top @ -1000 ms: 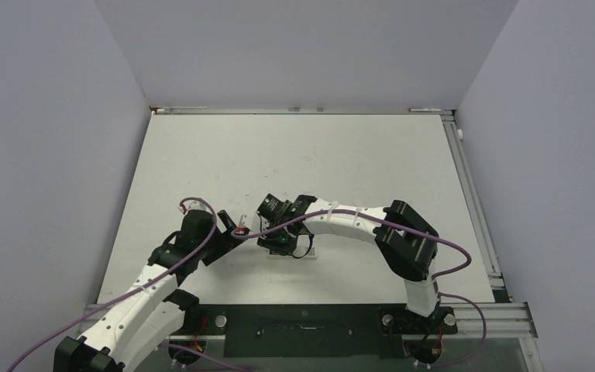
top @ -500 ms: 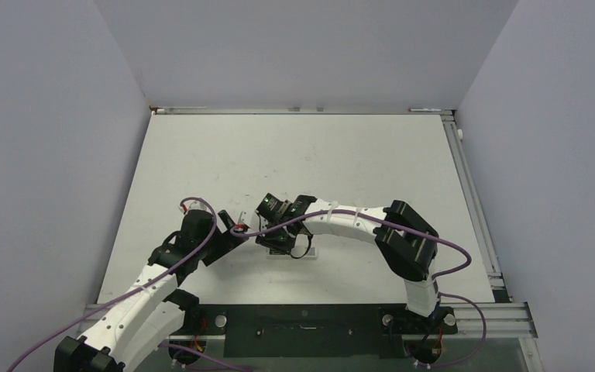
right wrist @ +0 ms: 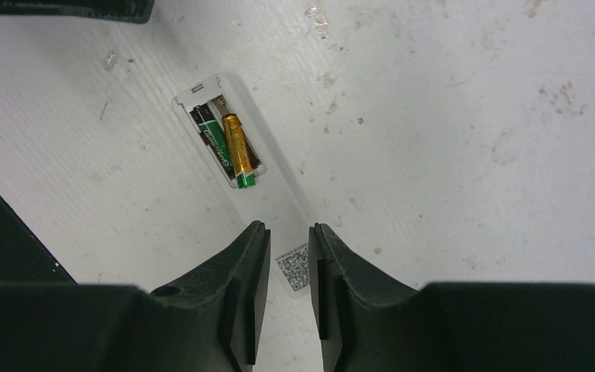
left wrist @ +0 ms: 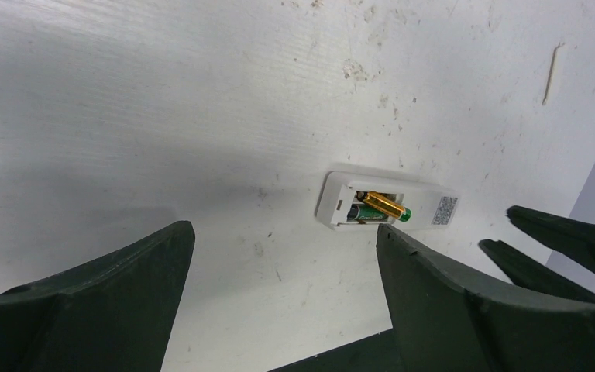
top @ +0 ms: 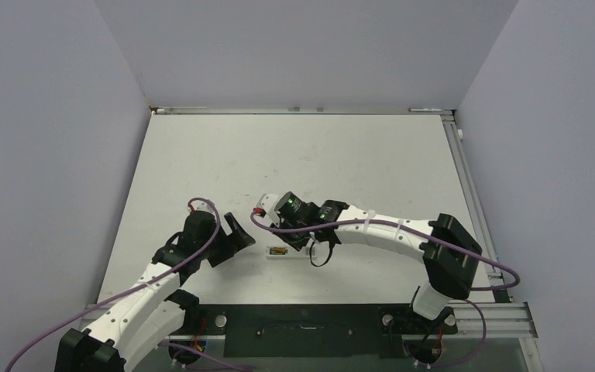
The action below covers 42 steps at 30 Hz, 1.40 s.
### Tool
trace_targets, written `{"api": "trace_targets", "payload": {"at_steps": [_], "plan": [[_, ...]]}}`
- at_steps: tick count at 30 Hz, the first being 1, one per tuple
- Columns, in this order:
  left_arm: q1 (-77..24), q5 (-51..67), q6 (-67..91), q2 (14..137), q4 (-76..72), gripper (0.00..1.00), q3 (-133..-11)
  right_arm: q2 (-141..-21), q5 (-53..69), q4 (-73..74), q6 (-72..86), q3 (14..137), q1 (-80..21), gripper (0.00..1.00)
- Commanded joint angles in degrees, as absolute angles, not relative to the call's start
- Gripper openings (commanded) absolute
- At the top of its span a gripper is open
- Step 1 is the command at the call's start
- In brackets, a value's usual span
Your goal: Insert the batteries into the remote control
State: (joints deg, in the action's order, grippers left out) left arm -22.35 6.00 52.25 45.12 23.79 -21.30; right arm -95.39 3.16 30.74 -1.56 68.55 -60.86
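Only a QR sticker (right wrist: pixel 294 268) on the remote control (right wrist: pixel 279 203), lettering on batteries (right wrist: pixel 228 147) illegible.

Top camera, high at the 6 o'clock edge, looks down across the whole table (top: pixel 318 155). Left wrist view comes in close and slanted; right wrist looks straight down, closer still. All three share the remote control (top: pixel 288 253).

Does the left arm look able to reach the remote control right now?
Probably yes: the open left gripper faces the remote control across bare table; the right gripper sits over its far end.
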Motion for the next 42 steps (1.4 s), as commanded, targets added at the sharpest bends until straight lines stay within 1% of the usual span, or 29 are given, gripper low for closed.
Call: {"api": "trace_targets", "payload": {"at_steps": [1,4,12,14,19,24,31,39,42], "plan": [[-22.0,12.3,50.2,47.0,15.7,0.84,-19.9,-87.9,-4.5,26.6,7.6,64.9,-61.3,0.26],[-22.0,15.1,49.9,49.4,11.4,0.83,-18.8,-84.6,-6.7,26.6,11.5,62.4,-61.3,0.27],[-22.1,21.9,50.8,57.2,-1.9,0.74,-17.1,-76.5,-14.0,19.6,25.4,51.7,-61.3,0.27],[-22.2,23.2,50.7,58.9,-4.2,0.72,-17.2,-74.9,-14.9,18.3,26.7,49.5,-61.1,0.29],[-22.4,25.6,50.6,63.3,-7.9,0.66,-17.6,-72.6,-13.7,16.7,28.1,46.8,-60.9,0.27],[-23.4,27.4,51.7,67.5,-12.0,0.56,-17.2,-71.5,-11.8,15.3,29.1,45.1,-60.3,0.19],[-26.9,27.0,52.2,70.6,-13.7,0.49,-18.0,-71.8,-7.6,14.0,31.0,44.0,-59.4,0.09],[-29.8,25.8,52.8,69.0,-12.8,0.43,-17.4,-73.9,-5.8,11.9,33.2,42.9,-59.2,0.09],[-31.1,24.7,53.6,68.0,-12.9,0.43,-16.6,-75.1,-5.3,10.5,34.2,42.8,-59.0,0.12]]}}
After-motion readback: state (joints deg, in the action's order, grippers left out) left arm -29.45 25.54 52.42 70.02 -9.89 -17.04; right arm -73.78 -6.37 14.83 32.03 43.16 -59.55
